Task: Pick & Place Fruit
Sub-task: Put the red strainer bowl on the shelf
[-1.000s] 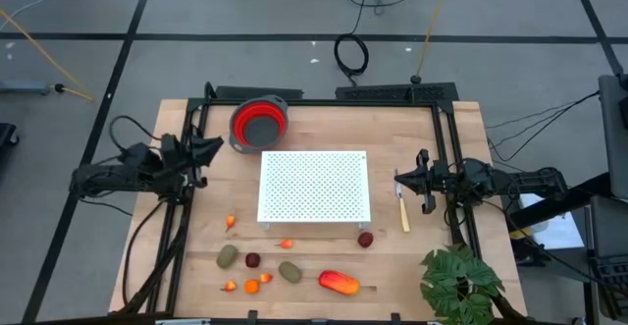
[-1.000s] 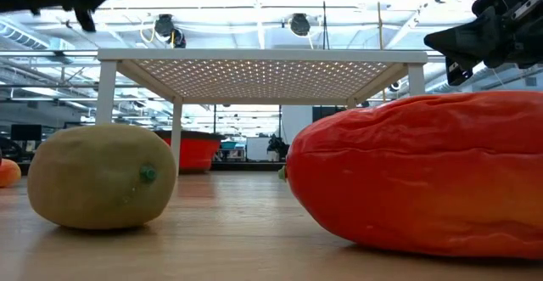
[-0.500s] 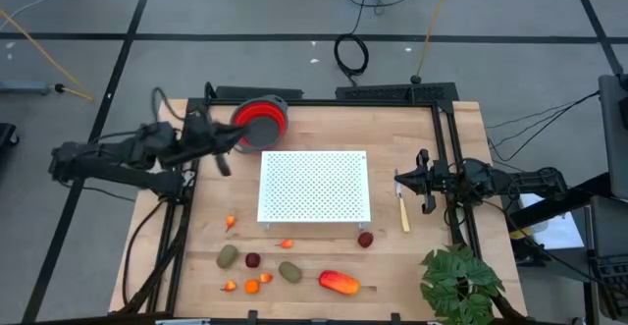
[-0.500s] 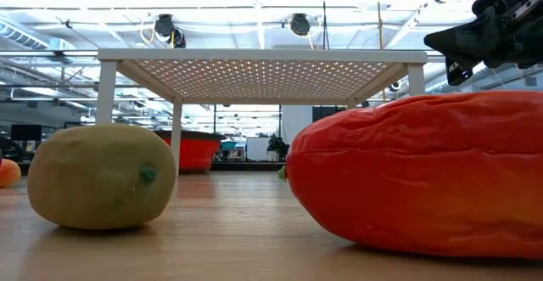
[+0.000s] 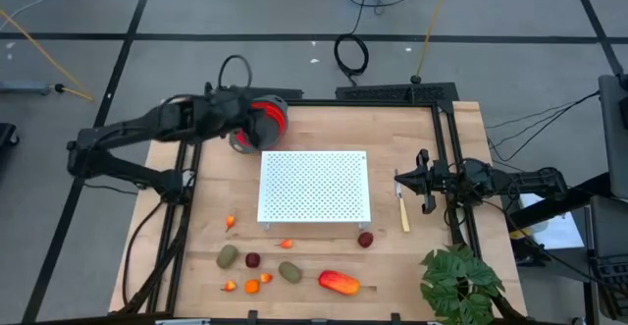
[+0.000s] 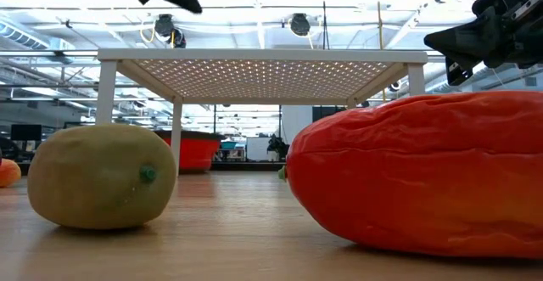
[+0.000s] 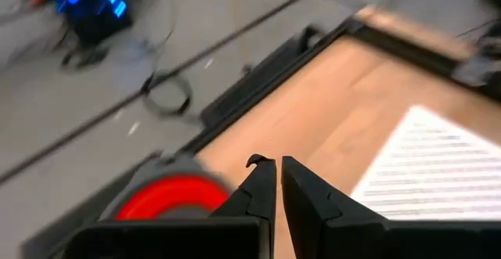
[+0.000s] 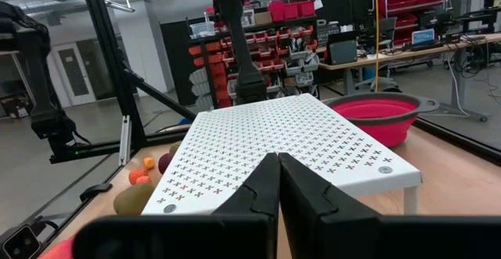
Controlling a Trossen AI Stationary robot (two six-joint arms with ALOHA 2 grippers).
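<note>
Fruit (image 5: 339,283) untouched along near table edge, both grippers empty.
Mango-like piece largest, right of two olive-brown ovals (image 5: 289,271), dark red balls (image 5: 365,239) and tiny orange bits (image 5: 251,287), all in front of white perforated stand (image 5: 314,186). Left gripper (image 5: 257,121) up over red collapsible bowl (image 5: 271,115) at far-left corner, fingers (image 7: 263,188) nearly together, nothing between. Right gripper (image 5: 420,180) parked at right edge just beside yellow-handled knife (image 5: 402,209), fingers (image 8: 266,182) pressed together. Leafy plant (image 5: 457,284) at near-right corner.

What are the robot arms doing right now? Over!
Left tool shut, empty, over the red bowl. Right tool shut, waiting by the knife. Fruit untouched at the table's front edge. White rack sits between.
</note>
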